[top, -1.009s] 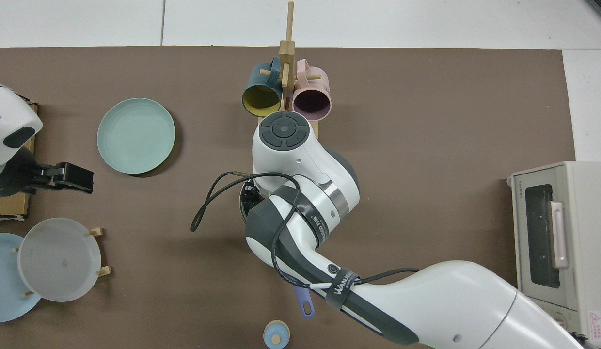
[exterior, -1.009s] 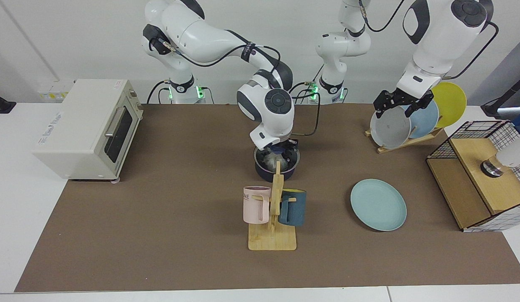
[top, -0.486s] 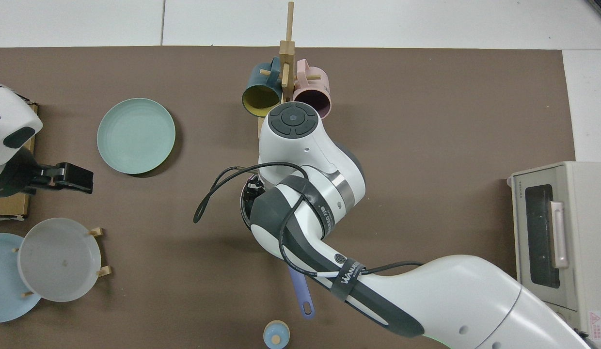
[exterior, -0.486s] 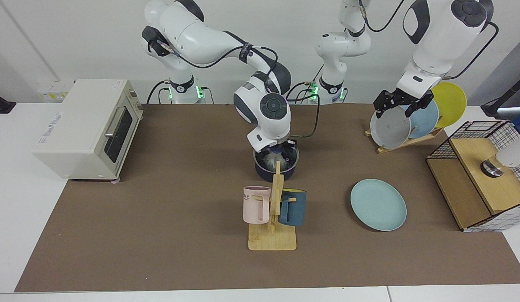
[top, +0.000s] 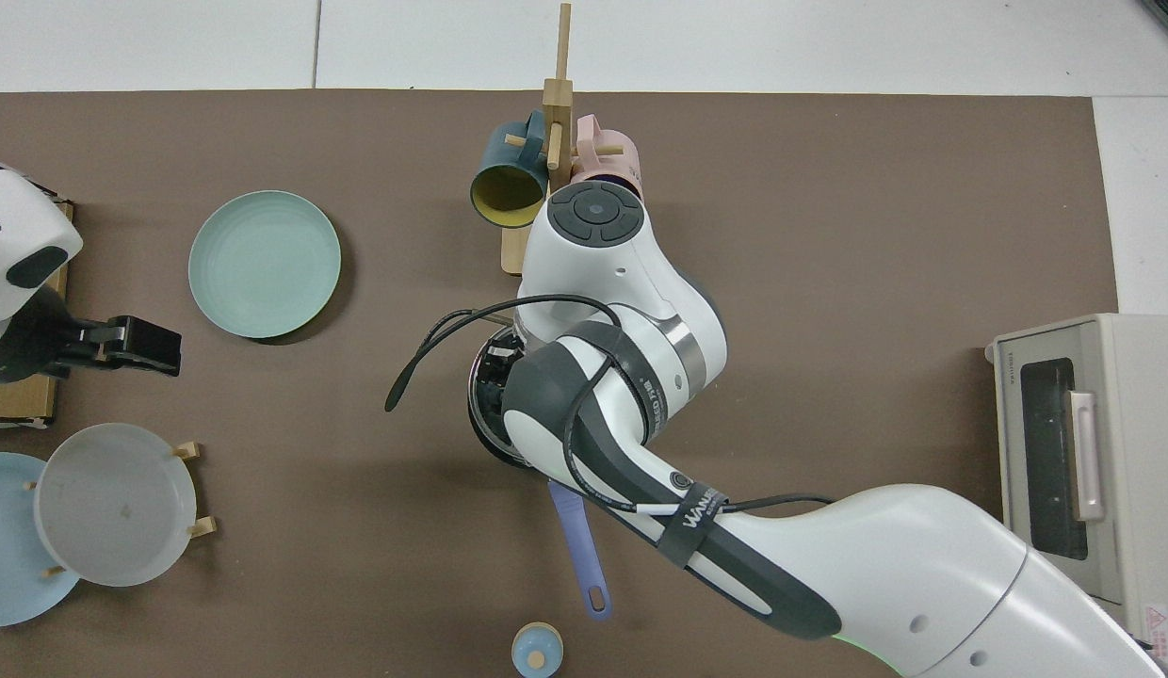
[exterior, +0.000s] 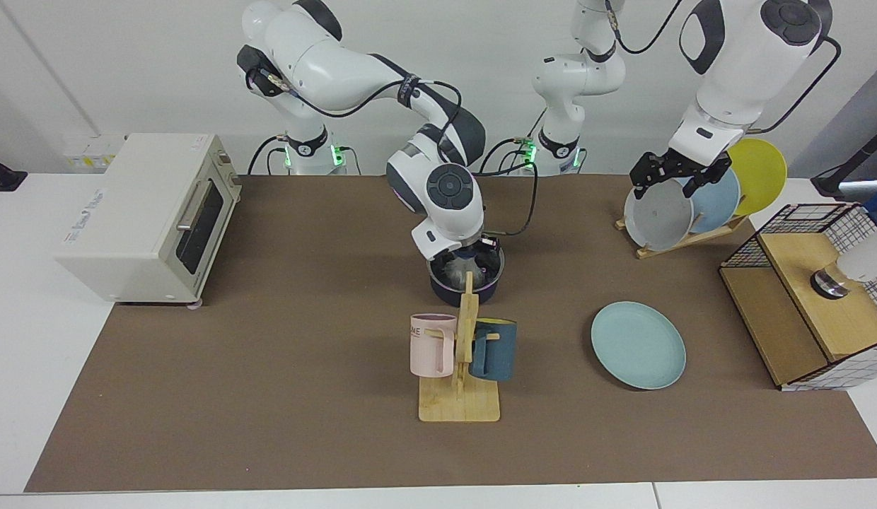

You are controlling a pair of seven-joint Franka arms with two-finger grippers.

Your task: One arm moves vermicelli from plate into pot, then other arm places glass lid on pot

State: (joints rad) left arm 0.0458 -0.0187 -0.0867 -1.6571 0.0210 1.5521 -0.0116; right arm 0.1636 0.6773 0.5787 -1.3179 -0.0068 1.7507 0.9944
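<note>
The black pot (exterior: pixel 467 288) stands mid-table, and its blue-purple handle (top: pixel 576 546) shows in the top view. A clear glass lid sits on the pot. My right gripper (exterior: pixel 481 256) hangs just over the pot's opening, mostly hidden behind its own wrist. The pale teal plate (exterior: pixel 638 345) (top: pixel 264 264) lies bare on the mat. A small light-blue round thing stands near the mat's edge beyond the pot handle. My left gripper (exterior: pixel 679 178) (top: pixel 137 345) waits open above the plate rack, holding nothing.
A wooden mug stand (exterior: pixel 461 396) with a pink mug (exterior: pixel 431 345) and a dark teal mug (exterior: pixel 494 350) stands just in front of the pot. A toaster oven (exterior: pixel 148 212), a rack of grey, blue and yellow plates (exterior: pixel 658 215) and a wire-framed wooden box (exterior: pixel 813 304) line the sides.
The right arm's wrist has shifted a little but still hangs over the pot, so more of the pot's rim and handle shows from above. The left arm has not moved.
</note>
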